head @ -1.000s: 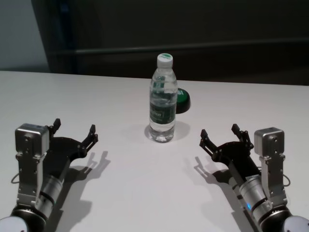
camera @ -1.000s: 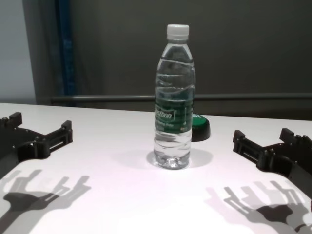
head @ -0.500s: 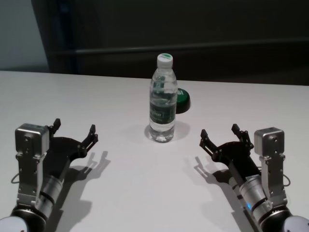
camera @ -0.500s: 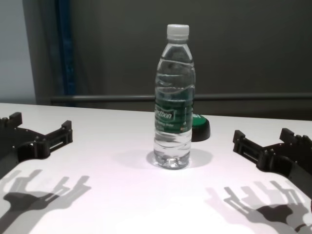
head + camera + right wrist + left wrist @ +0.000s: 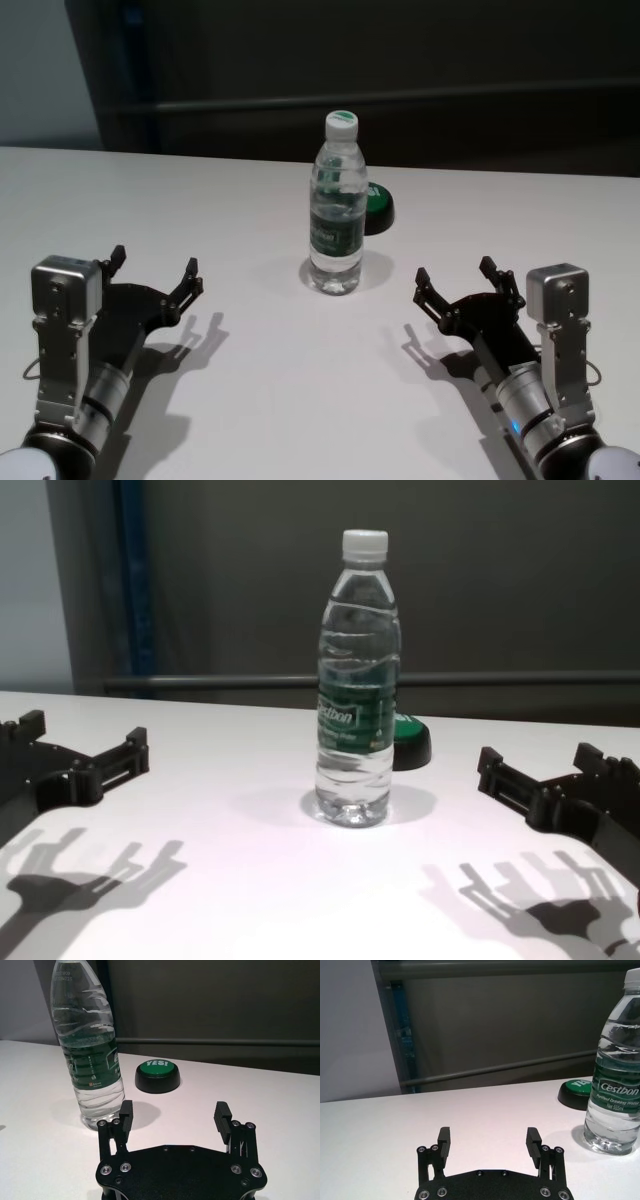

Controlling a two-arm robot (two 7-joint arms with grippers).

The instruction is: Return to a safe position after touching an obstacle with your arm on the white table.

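The obstacle, a clear water bottle (image 5: 337, 210) with a white cap and dark green label, stands upright on the white table (image 5: 300, 380) at its middle. It also shows in the chest view (image 5: 357, 680), the left wrist view (image 5: 616, 1070) and the right wrist view (image 5: 90, 1045). My left gripper (image 5: 155, 272) is open and empty, hovering near the table's front left, apart from the bottle. My right gripper (image 5: 457, 281) is open and empty at the front right, also apart from it. Both show in the chest view, left (image 5: 75, 748) and right (image 5: 550, 770).
A low black round button with a green "YES!" top (image 5: 158, 1076) sits just behind and right of the bottle; it shows in the head view (image 5: 378, 208) too. A dark wall with a rail (image 5: 200, 682) runs behind the table's far edge.
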